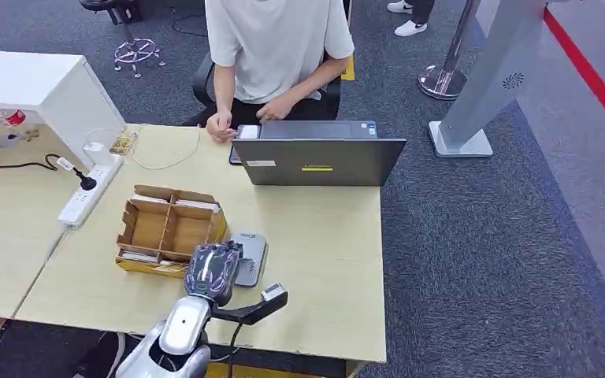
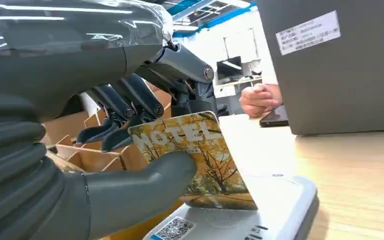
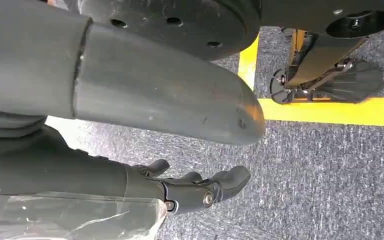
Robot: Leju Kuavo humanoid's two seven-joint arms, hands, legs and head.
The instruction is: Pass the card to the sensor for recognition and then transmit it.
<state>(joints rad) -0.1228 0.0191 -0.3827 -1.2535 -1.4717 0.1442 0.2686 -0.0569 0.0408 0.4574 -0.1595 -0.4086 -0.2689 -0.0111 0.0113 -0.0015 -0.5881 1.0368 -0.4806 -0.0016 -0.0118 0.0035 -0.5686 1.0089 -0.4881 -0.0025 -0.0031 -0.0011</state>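
Card (image 2: 200, 160) was pinched by left hand (image 2: 130, 125) over the sensor (image 2: 280, 205), at seven o'clock from the laptop (image 1: 319, 161), for reading; right hand (image 3: 200, 187) hung with fingers apart, empty.

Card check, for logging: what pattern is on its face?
Yellow autumn-tree picture with "MOTEL" lettering on the card; left wrist view shows it best.

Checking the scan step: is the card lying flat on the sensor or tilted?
Tilted: the left hand holds the card slanted, lower edge on the sensor.
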